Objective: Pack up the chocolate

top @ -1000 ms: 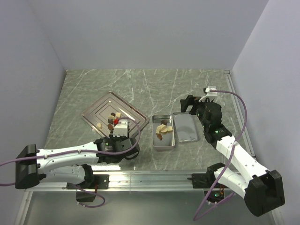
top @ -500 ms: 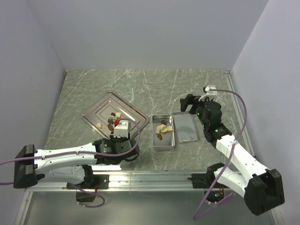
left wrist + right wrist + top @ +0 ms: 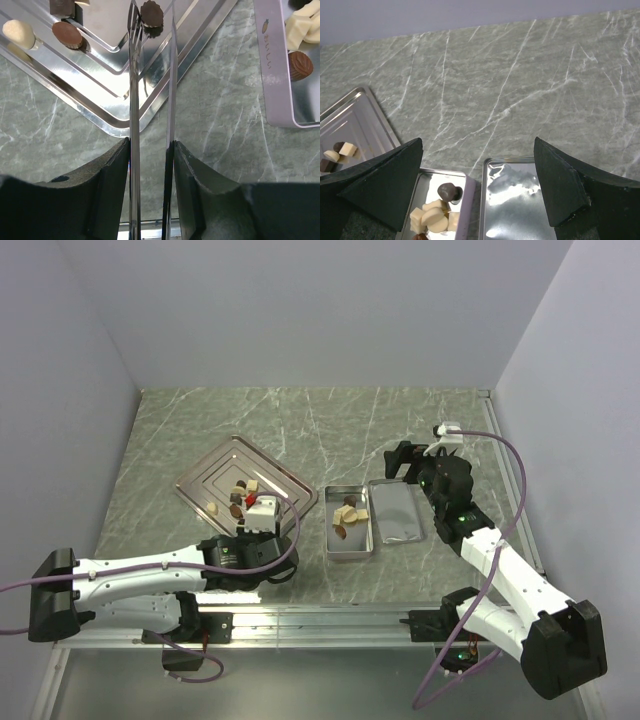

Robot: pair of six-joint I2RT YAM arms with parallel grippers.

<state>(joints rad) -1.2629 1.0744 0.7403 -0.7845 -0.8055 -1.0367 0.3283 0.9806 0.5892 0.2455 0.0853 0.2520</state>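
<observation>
Right gripper [image 3: 479,145] with black fingers [image 3: 375,180] spread wide over grey-green marbled tabletop [image 3: 520,85]. Down low, open silver rectangular tin [image 3: 465,181] holding a dark brown chocolate lump [image 3: 448,190] plus cream chocolate chunks [image 3: 435,218], shiny flat silver lid [image 3: 517,200] just beside it. Ridged steel tray [image 3: 362,117] off left with a few more chocolate pieces [image 3: 347,149].

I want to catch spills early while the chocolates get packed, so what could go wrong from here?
One: the dark chocolate still lies on the tray below the tips of the left gripper, and without a firm clamp it may slip out in transit. Two: the long thin fingers cross the tray rim and could snag it. Three: the tin already holds pieces bunched at one end; a drop there might bounce out.
</observation>
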